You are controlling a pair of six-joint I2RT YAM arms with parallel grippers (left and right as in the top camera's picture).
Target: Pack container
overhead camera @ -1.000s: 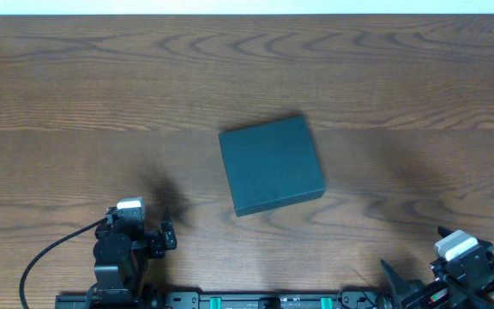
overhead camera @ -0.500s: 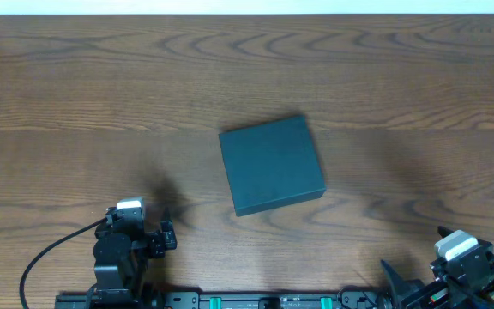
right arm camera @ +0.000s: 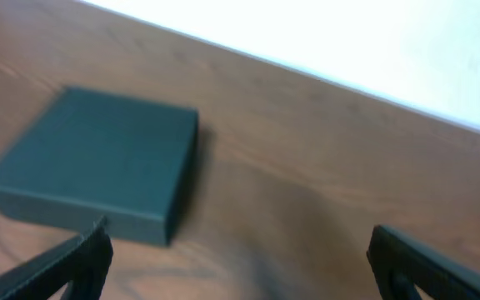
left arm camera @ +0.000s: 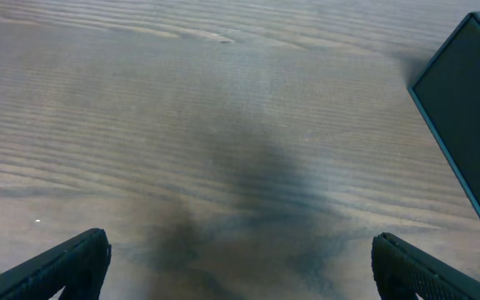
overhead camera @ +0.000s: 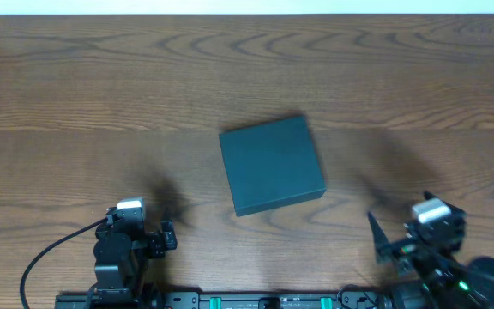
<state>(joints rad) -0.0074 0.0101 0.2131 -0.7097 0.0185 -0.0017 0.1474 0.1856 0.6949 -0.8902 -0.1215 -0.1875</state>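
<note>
Only in the overhead view is the whole layout shown: the container (overhead camera: 272,166), a dark teal square box, is seen lying flat near the middle of the wooden surface (overhead camera: 75,103), turned slightly out of line with the surface's edges. Its top face is presented flat and shut. Both arms are seen at the near edge, one at each corner, and nothing is touched by either.

In the left wrist view only a sliver of the container (left arm camera: 473,108) is caught, at the right border of the frame: one upper corner and one side wall. The left hand (left arm camera: 240,250) is shown with its two fingers spread wide, only their dark tips appearing in the lower corners, with bare wood and a soft shadow between them. Nothing is held. The container is placed ahead of this hand and off to its right, well apart from it.

In the right wrist view, which is somewhat blurred, much more of the container (right arm camera: 90,162) is shown: the top face and two side walls, together with a bright pale band beyond the far edge of the surface. The right hand (right arm camera: 240,242) is likewise spread wide and empty, its fingertips in the lower corners. The container is placed ahead of it and to its left, apart from the fingertips, with open wood directly in front of the hand.
</note>
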